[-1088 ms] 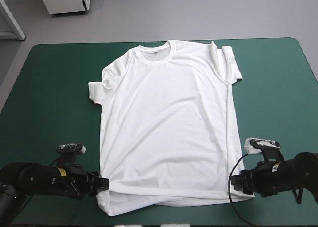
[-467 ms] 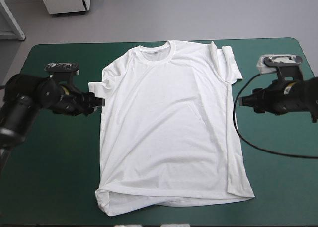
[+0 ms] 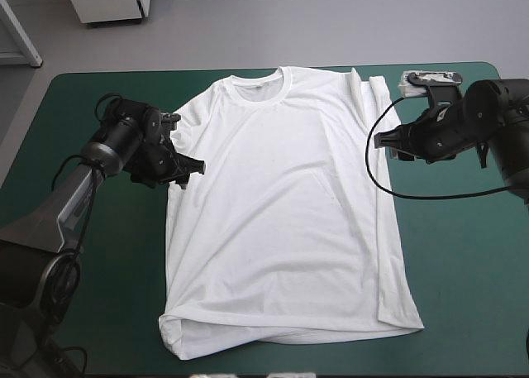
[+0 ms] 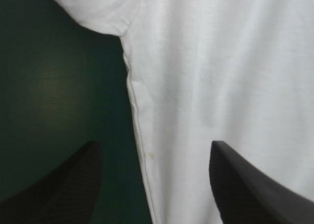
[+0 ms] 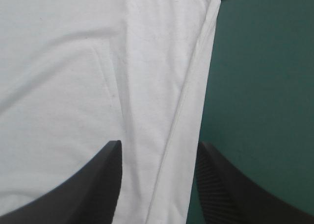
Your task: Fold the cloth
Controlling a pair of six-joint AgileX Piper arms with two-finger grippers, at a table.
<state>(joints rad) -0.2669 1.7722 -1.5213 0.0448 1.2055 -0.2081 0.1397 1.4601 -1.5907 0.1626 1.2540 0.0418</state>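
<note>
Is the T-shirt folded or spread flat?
Spread flat: the T-shirt lies full length, collar far, hem near, only a narrow side strip turned over.

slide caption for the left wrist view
Open left end effector straddles the side edge of the T-shirt on the teal-green cover.

We find the T-shirt (image 3: 281,212) lying spread on the table (image 3: 83,254), collar (image 3: 258,84) toward the far edge and hem (image 3: 289,338) toward the near edge, about midway between left and right. The left gripper (image 3: 192,167) sits at the garment's left side, just near of the left sleeve (image 3: 178,117). The right gripper (image 3: 382,142) sits at its right side, just near of the right sleeve (image 3: 380,105). Each gripper's fingers (image 4: 245,185) stand apart astride a side seam (image 4: 135,116), one over the T-shirt and the other over bare table.
</note>
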